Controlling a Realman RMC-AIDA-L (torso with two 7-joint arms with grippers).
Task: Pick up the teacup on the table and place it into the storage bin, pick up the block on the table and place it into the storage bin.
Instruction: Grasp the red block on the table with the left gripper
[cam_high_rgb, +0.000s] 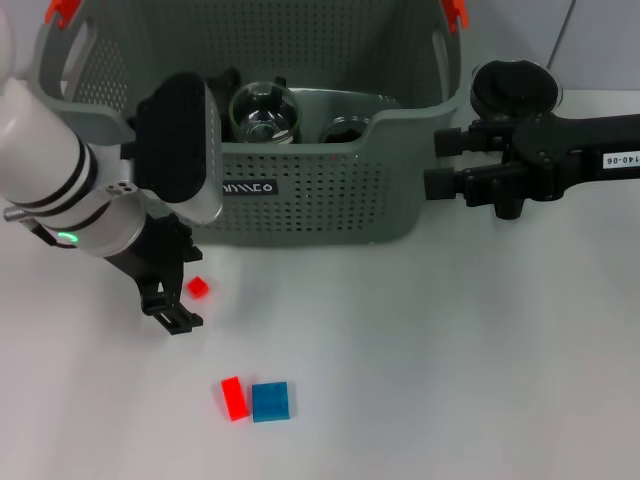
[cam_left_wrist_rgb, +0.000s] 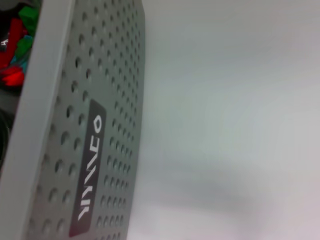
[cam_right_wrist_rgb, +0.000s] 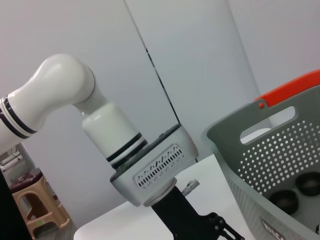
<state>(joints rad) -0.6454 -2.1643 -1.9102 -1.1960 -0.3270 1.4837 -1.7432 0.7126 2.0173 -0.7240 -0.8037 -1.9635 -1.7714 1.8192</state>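
left hand (cam_high_rgb: 180, 300) low on counter (cam_high_rgb: 450, 350), fingers spread wide around small red block (cam_high_rgb: 199, 287), just in front of storage bin (cam_high_rgb: 320, 190). teacup (cam_high_rgb: 263, 112) sits inside bin. right hand (cam_high_rgb: 445, 165) beside bin's right wall, can't tell its grip.

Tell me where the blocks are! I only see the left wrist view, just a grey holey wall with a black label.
Observer: The head view shows a small red block on the white table, right beside the left gripper.
Operator: Any more blocks?
Observer: Yes, a longer red block and a blue square block lie touching each other, nearer the robot.
Operator: Where's the cup?
Observer: A clear glass teacup already sits inside the grey perforated storage bin.
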